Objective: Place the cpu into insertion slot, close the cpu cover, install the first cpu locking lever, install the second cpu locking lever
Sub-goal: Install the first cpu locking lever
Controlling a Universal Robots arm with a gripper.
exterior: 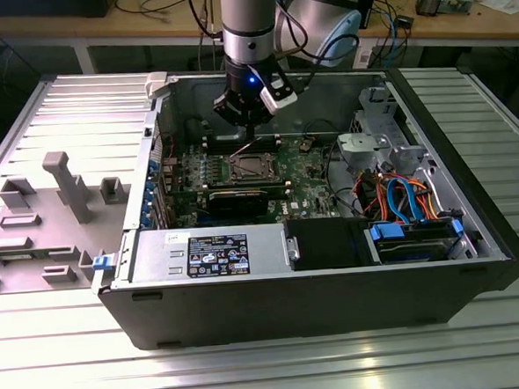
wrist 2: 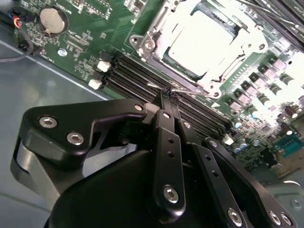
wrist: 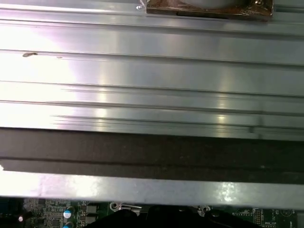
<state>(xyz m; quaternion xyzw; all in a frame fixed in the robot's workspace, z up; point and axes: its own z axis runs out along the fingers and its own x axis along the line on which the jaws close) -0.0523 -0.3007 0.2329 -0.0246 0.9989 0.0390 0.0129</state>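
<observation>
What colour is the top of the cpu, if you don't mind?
Dull silver-grey cpu, clearest in the second wrist view.

1. The cpu point(wrist 2: 202, 40) has a pale silver-grey top, glaring almost white in the second wrist view
2. The cpu cover point(wrist 2: 156, 28) around it is bright silver metal
3. The circuit board point(wrist 2: 90, 33) is green, dotted with small silver and white parts
4. The memory slots point(wrist 2: 142, 78) are black, with white clips at their ends
5. The gripper point(wrist 2: 167, 92) is matt black with silver screw heads; in the exterior view a blue light glows on the arm's wrist above it
6. The computer case point(exterior: 336, 296) is dark grey-black outside
7. The cables point(exterior: 400, 195) are blue and orange
8. The table point(exterior: 60, 110) is ribbed silver aluminium
</observation>
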